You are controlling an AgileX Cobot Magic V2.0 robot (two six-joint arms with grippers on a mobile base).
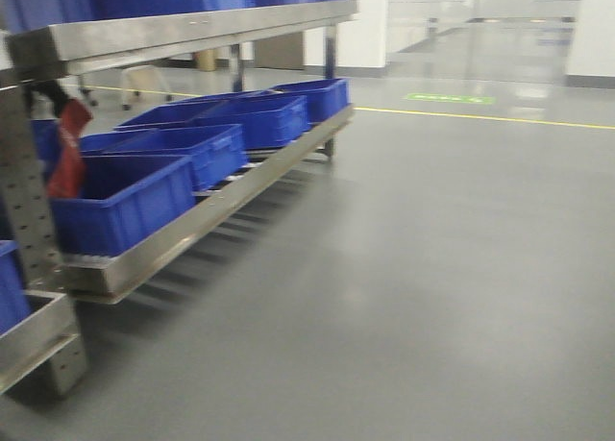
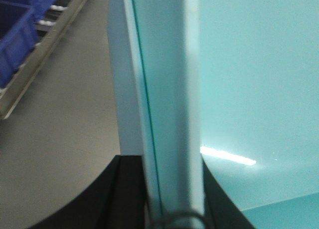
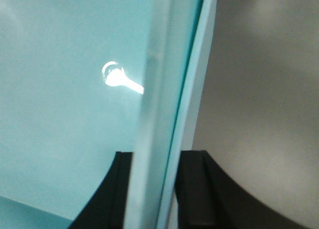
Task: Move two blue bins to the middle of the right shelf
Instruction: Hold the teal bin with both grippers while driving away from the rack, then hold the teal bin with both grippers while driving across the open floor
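The left gripper (image 2: 172, 201) has its black jaws pressed on either side of a wall of the blue bins (image 2: 249, 79), which rises from the jaws toward 12 o'clock. The right gripper (image 3: 152, 194) pinches the wall on its side the same way. Two pale walls look nested, with a thin teal line between them. Beyond lies smooth grey floor (image 1: 432, 287). In the front view, at 9 to 10 o'clock, a steel rack (image 1: 207, 220) holds royal-blue crates (image 1: 183, 148) — and a yellow line (image 1: 480, 117) crosses the floor at 1 o'clock.
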